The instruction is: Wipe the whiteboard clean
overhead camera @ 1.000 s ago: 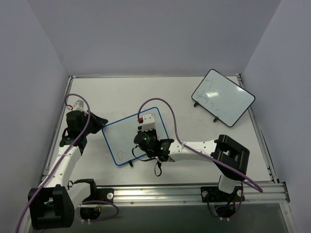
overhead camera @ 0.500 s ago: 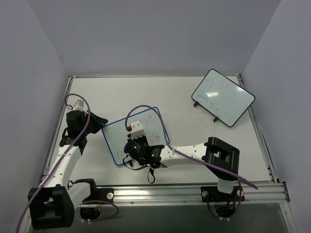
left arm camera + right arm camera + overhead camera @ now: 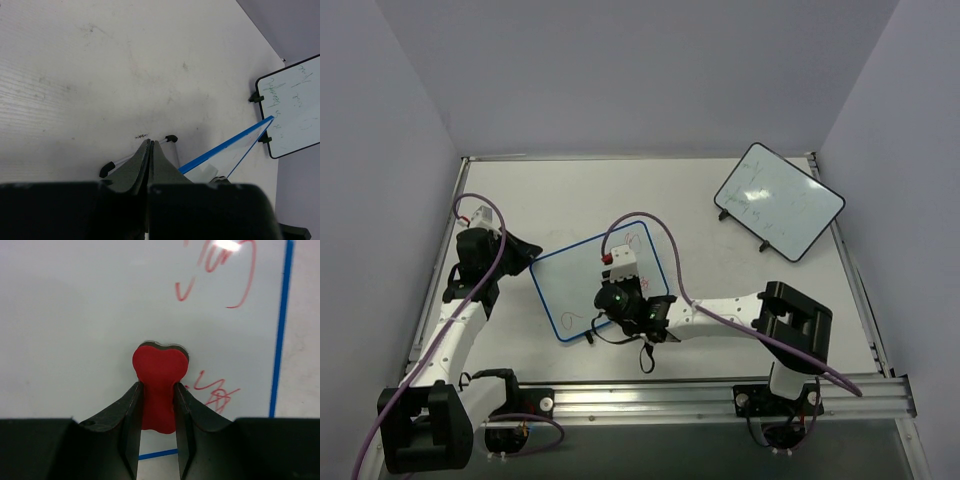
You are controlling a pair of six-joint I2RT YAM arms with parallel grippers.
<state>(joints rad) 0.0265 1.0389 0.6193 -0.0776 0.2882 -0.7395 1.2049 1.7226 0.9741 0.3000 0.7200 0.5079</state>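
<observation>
Blue-rimmed whiteboard point(image 3: 570, 280) sits propped left of centre on my bench point(image 3: 720, 260), eraser point(image 3: 159, 370) on it.

On the left, the left fingers point(image 3: 148, 150) are clenched on nothing, their tips just beside the board's left corner, over white bench top scuffed with faint grey marks. Mid-board, my right fingers point(image 3: 134, 402) are clamped on the red eraser, its dark tip against the white face. Red scribbles point(image 3: 215, 270) lie right of it, near the blue edge. Far right at the back stands a black-rimmed board point(image 3: 778, 200) with faint marks, well apart. Plain pale lilac walls point(image 3: 620, 70) close in three sides; a metal rail point(image 3: 720, 395) runs along the near edge.
</observation>
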